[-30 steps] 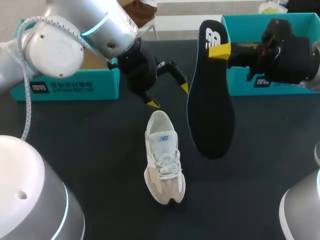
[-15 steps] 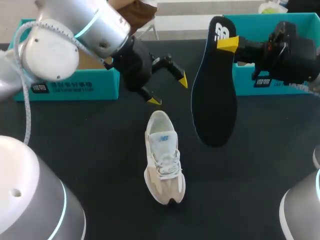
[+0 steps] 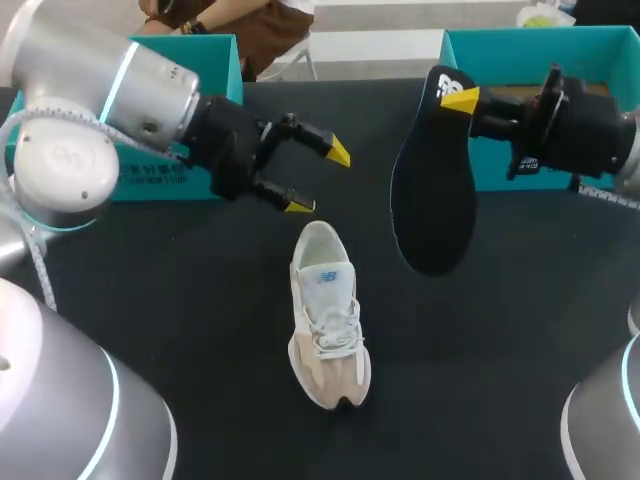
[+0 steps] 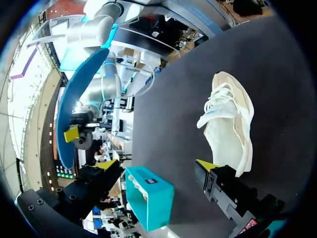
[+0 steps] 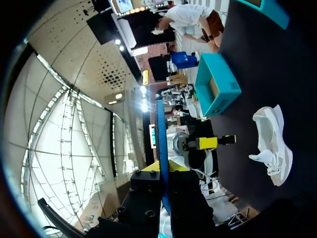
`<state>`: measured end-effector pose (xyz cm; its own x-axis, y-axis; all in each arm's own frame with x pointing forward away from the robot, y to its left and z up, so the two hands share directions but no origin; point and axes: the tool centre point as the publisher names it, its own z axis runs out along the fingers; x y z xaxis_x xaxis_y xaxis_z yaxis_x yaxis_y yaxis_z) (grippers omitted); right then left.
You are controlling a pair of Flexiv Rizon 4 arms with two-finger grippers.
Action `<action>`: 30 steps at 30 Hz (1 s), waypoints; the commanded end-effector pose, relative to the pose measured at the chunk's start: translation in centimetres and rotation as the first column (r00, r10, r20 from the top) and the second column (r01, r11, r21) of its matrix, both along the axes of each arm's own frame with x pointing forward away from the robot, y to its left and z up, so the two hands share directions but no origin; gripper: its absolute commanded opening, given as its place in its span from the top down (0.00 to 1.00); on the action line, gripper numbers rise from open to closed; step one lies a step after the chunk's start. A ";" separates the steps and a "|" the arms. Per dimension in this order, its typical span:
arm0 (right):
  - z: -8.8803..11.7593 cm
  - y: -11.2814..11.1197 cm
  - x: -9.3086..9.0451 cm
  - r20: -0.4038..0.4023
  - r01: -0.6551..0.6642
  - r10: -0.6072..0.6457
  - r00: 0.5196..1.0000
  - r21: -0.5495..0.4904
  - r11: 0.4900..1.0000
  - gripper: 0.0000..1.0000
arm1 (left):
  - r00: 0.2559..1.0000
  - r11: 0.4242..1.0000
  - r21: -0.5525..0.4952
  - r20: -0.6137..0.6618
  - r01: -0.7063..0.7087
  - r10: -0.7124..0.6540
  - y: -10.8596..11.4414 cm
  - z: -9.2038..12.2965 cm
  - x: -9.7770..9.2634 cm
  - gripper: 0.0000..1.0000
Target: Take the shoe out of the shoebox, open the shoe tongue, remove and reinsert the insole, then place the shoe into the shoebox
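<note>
Currently right gripper [image 3: 462, 100] pinches insole [image 3: 432, 210] at heel; left gripper [image 3: 318, 180] gapes wide, 11 o'clock from shoe [image 3: 327, 320].

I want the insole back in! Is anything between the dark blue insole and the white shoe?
Nothing visible. The dark blue foam insole hangs from the right gripper beside the white lace-up sneaker, only bare black table between. The open left gripper hovers past the sneaker's heel, seemingly off that path.

Shoe [image 3: 326, 315] white and cream, pale blue logo; insole [image 3: 432, 190] black one face, blue the other; shoebox [image 3: 490, 60] and second box [image 3: 218, 70] teal; table [image 3: 200, 300] black.
</note>
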<state>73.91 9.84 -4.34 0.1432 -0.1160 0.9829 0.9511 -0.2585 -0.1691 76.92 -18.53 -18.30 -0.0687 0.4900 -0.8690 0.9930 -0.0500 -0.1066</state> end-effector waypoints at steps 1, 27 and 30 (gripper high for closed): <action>-1.0 1.3 2.9 -0.056 -0.051 0.049 0.997 -0.027 0.998 1.00 | 1.000 0.997 -0.072 -0.005 -0.027 0.026 0.4 0.0 -1.3 0.00; -3.0 1.5 3.4 -0.110 0.026 -0.032 0.993 -0.052 0.998 1.00 | 0.996 0.956 -0.287 0.045 -0.063 0.079 -0.8 1.9 -1.6 0.00; -4.0 1.4 3.6 -0.138 0.061 -0.069 0.988 -0.064 0.996 1.00 | 0.994 0.935 -0.347 0.054 -0.073 0.097 -0.7 2.8 -1.5 0.00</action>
